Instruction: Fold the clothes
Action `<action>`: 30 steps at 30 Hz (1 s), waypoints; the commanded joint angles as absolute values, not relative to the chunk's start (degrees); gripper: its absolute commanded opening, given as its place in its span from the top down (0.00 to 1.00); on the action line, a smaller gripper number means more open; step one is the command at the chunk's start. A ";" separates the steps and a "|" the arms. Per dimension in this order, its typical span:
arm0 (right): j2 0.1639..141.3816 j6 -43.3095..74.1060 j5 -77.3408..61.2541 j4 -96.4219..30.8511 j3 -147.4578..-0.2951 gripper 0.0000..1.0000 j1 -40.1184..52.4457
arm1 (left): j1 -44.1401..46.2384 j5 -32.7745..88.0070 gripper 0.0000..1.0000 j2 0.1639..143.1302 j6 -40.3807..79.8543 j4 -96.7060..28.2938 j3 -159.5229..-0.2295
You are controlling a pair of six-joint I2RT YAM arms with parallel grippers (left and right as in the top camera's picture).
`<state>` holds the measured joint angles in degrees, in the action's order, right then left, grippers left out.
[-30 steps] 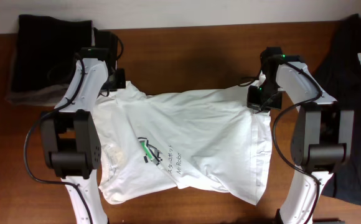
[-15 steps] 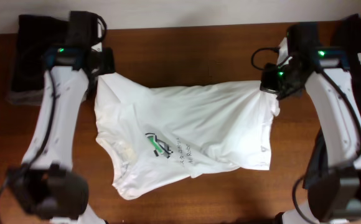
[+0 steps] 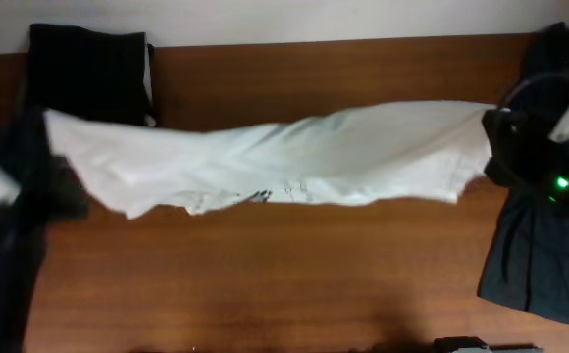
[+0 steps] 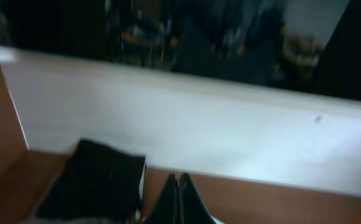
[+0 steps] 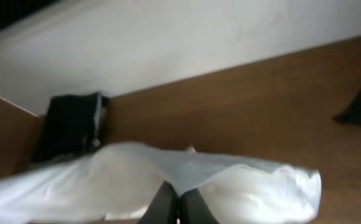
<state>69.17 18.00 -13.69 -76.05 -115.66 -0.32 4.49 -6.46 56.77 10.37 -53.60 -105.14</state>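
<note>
T-shirt spans mid-frame, left to right, across the table; folded garment upper left, behind it; loose garment right edge, beside my right gripper.

A wooden table bears a folded black cloth far left, a dark garment right.

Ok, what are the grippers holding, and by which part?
The white T-shirt, stretched between them: right gripper pinches its right-end edge, left gripper apparently its left end.
</note>
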 commanded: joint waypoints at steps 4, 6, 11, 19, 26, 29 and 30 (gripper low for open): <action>70.85 18.52 -14.50 -76.36 -121.62 0.95 -0.05 | 4.62 -9.02 1.00 54.08 9.74 -52.75 -107.20; 73.21 18.52 -14.39 -76.31 -121.62 0.89 -0.05 | 4.62 -8.99 1.00 56.64 9.54 -52.82 -107.18; 84.38 18.31 -14.39 -78.72 -121.62 0.96 -0.05 | 4.62 -8.97 1.00 69.87 9.52 -57.58 -107.18; 105.47 13.85 -13.41 -89.36 -121.19 0.96 0.45 | 4.62 -8.80 1.00 93.89 9.56 -62.22 -107.13; 113.43 5.91 -18.90 -89.08 -111.74 0.66 9.28 | 4.56 -8.84 0.99 108.97 9.56 -62.26 -107.13; 113.62 5.96 -20.43 -84.38 -101.30 0.65 12.40 | 4.08 -9.04 1.00 109.23 9.54 -62.26 -107.11; 113.62 5.96 -21.91 -82.39 -97.41 0.67 12.95 | 3.86 -9.04 0.99 109.23 9.54 -62.37 -107.11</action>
